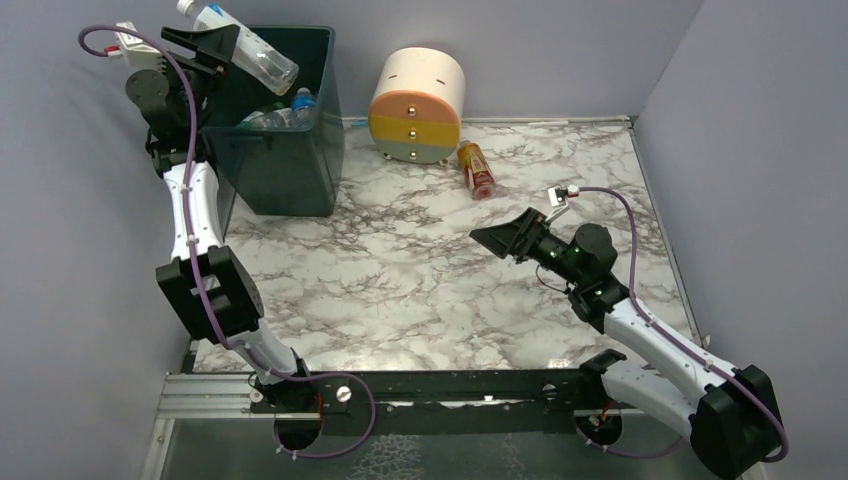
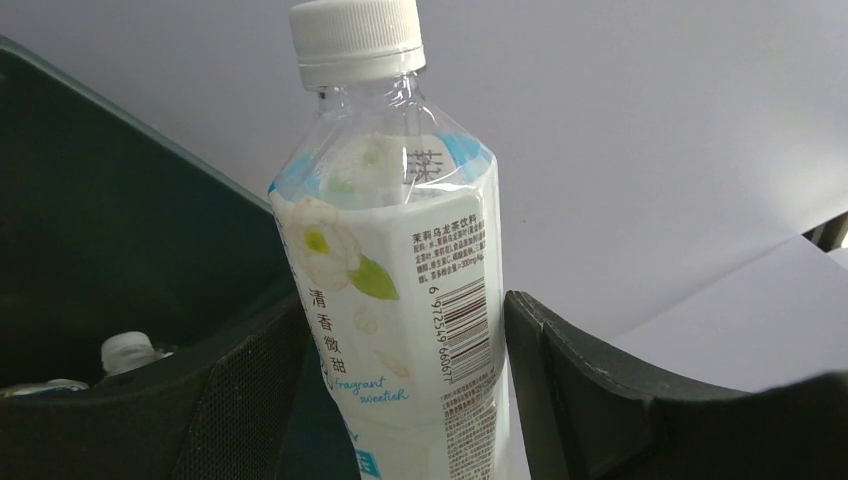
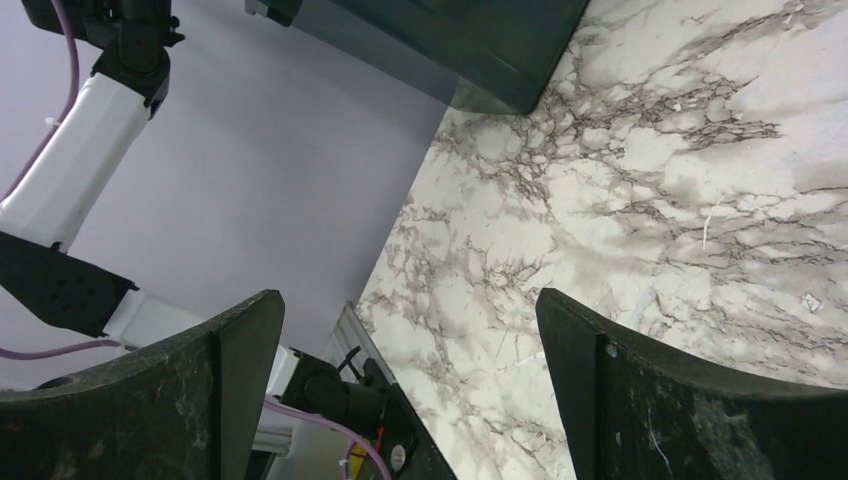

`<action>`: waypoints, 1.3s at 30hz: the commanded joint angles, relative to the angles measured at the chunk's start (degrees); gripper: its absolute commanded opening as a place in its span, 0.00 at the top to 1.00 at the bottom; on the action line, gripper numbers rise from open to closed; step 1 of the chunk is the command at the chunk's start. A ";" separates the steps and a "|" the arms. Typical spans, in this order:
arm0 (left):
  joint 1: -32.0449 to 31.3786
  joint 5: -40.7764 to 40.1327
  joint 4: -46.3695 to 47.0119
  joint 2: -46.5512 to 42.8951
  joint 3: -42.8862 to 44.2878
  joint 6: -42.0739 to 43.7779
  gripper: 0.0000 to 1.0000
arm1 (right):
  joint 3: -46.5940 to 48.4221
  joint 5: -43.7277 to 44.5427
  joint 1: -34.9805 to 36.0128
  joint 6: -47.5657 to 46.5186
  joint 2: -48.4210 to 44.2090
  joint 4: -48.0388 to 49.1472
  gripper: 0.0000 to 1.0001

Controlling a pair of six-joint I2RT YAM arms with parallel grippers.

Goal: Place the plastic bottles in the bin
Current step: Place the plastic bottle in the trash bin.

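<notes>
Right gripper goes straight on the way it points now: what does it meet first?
Ahead of the right gripper, most likely the bare marble tabletop, short of the bin; nothing stands in between. Depth is unclear.

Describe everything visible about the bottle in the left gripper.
The bottle is clear plastic with a white screw cap and a white label printed with flowers, blue trim and a barcode. The left gripper clamps its labelled body between both fingers. It hangs tilted over the far left corner of the bin, base toward the opening.

Room between bin (image 1: pixel 290 172) and drawer unit (image 1: pixel 416 105); orange bottle (image 1: pixel 478 169) beside unit.
</notes>
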 commanded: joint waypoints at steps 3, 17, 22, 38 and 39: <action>1.13 2.69 2.48 2.90 3.33 1.64 0.24 | 1.69 -1.40 -0.24 -1.01 1.11 -0.94 0.01; 1.51 4.75 1.94 4.98 3.89 2.99 0.13 | 0.45 -1.28 -0.24 -0.44 1.24 0.12 0.01; 1.54 5.19 1.95 4.08 4.31 3.43 0.01 | 3.52 0.28 -0.32 -3.50 2.90 -1.77 0.01; 3.00 7.20 -0.25 -3.02 7.75 4.68 0.01 | 14.99 -7.51 -13.50 -3.68 21.76 -4.28 0.01; 3.00 7.42 -0.25 -3.31 7.67 4.57 0.01 | 15.95 -7.83 -14.11 -3.64 22.69 -4.15 0.01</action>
